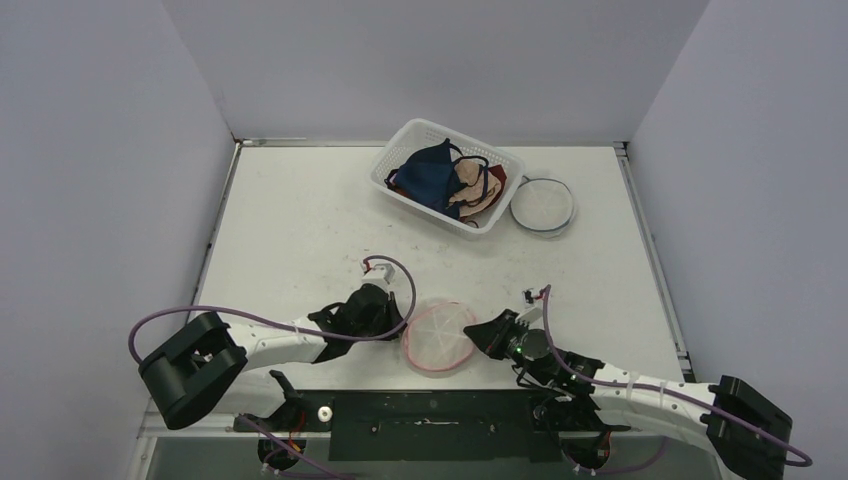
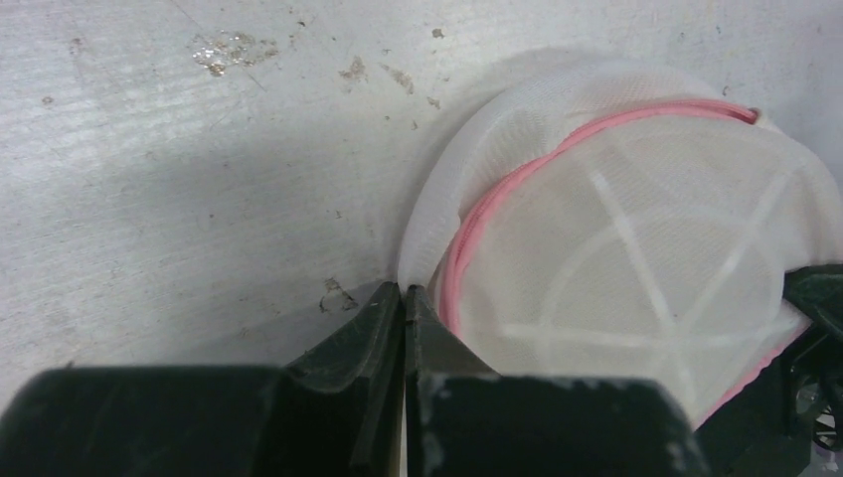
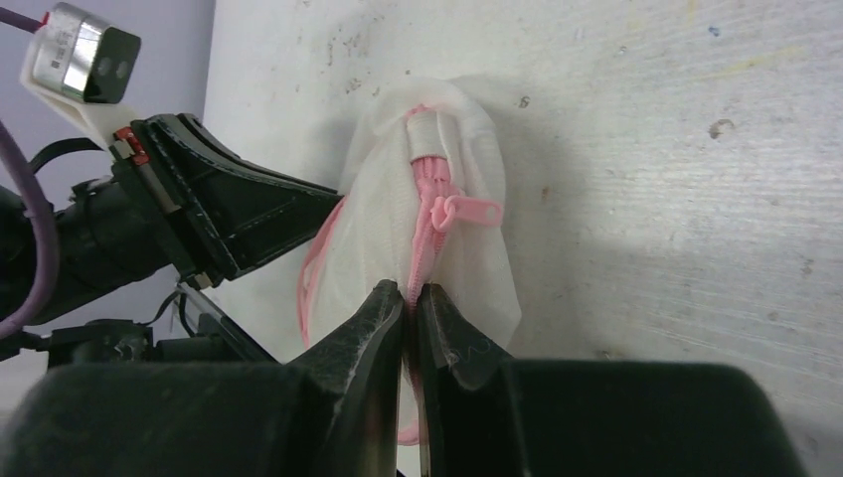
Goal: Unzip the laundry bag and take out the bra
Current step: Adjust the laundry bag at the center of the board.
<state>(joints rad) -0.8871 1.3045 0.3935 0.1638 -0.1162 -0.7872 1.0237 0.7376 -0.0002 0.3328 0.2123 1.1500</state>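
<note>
The laundry bag (image 1: 440, 337) is a round white mesh pouch with pink trim, lying near the table's front edge between both arms. My left gripper (image 1: 401, 322) is shut on a fold of white mesh at the bag's left rim (image 2: 405, 290). My right gripper (image 1: 479, 334) is shut on the pink zipper seam (image 3: 410, 290) at the bag's right side. The pink zipper pull (image 3: 462, 211) hangs just beyond the right fingertips, with the zipper closed. In the right wrist view the left arm's fingers (image 3: 249, 219) reach the bag's far side. No bra shows; the mesh hides the contents.
A white basket (image 1: 402, 150) holding navy and beige garments stands at the back of the table. A second round mesh bag (image 1: 543, 205) lies right of it. Grey walls enclose the table on three sides.
</note>
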